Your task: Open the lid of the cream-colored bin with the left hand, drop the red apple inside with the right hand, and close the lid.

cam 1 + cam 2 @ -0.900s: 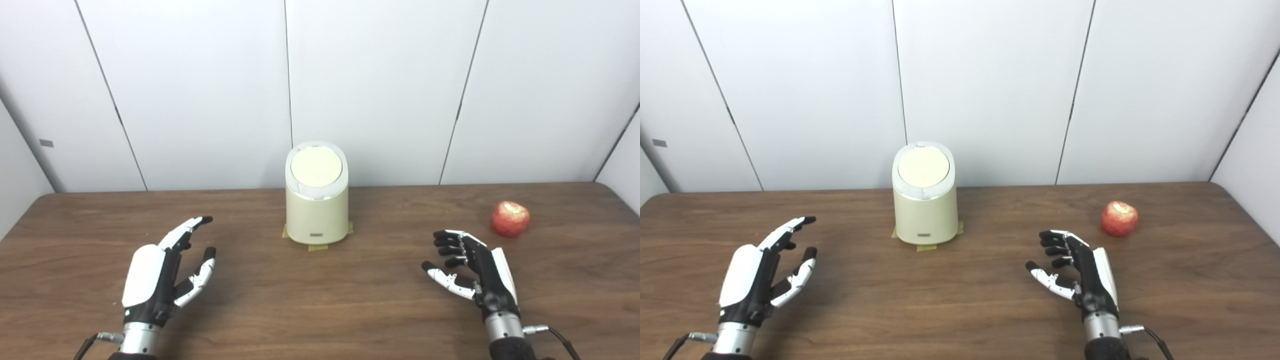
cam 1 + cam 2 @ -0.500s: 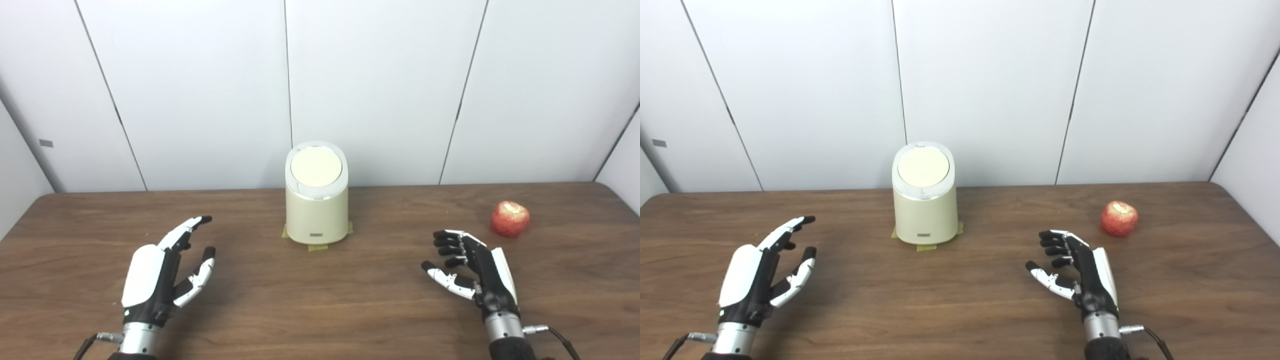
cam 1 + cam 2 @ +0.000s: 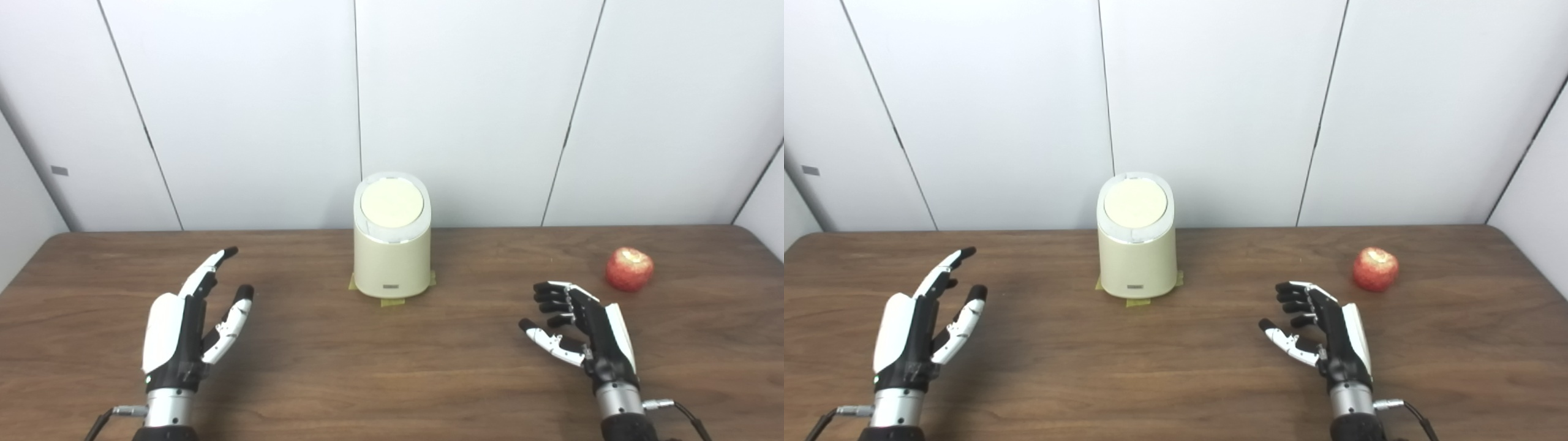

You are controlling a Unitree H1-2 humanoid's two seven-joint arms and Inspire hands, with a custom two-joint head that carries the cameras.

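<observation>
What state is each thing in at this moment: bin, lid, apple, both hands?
Cream-colored bin: upright on the table, on yellowish tape.
Lid: closed.
Red apple: resting on the table, apart from both hands.
Left hand: open, empty, fingers apart.
Right hand: open, empty, fingers slightly curled.

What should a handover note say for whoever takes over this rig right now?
Left hand: open, holding nothing, over the table left of the bin.
Right hand: open, holding nothing, near side of the apple.
Bin stands mid-table at the back, lid shut. Apple lies far right on the table.
Done: nothing yet.
Left: open the lid with the left hand, drop the apple in with the right, close the lid.
</observation>
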